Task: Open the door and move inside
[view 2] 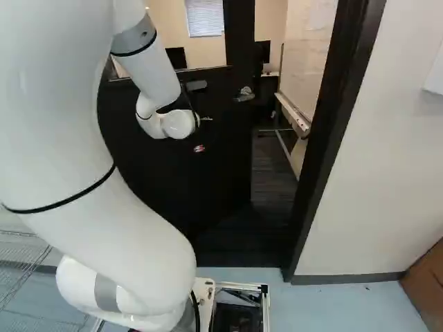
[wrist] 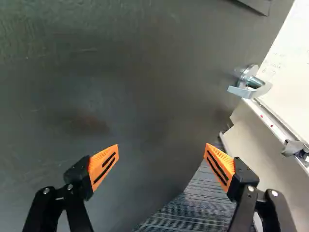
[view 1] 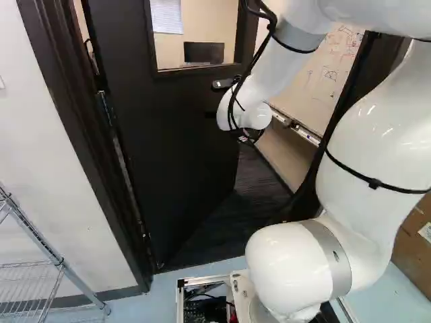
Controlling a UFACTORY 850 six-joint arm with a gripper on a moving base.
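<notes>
Dark, near-black door point(view 1: 168, 141): found partly open, swung away from the base into the room beyond. Its hinged side is at the left of the left base view, against the dark frame point(view 1: 81, 141). A gap stands on its other side, and through it show striped dark carpet point(view 1: 232, 222) and a whiteboard point(view 1: 326, 77) with writing and a ledge point(view 1: 296, 130) below. The metal handle point(wrist: 251, 83) is fixed near the door's free edge.

The white arm point(view 1: 374, 148) extends forward, with its gripper point(view 1: 249, 137) close to the door face. In the wrist view the orange-padded fingers point(wrist: 104, 164) are released and spread wide, with nothing gripped. The door face lies ahead of them; contact cannot be confirmed. The handle is ahead of the fingers, off beyond the one nearer the whiteboard, and apart from both.

Upper part of door: glazed window point(view 1: 178, 44), through which a blind point(view 1: 166, 16) and a dark monitor point(view 1: 204, 52) are seen.

Near side: blue-grey floor point(view 2: 339, 304); wire rack point(view 1: 50, 252) against the white wall at the left of the left base view; cardboard box point(view 2: 426, 280) at the lower right of the right base view.
</notes>
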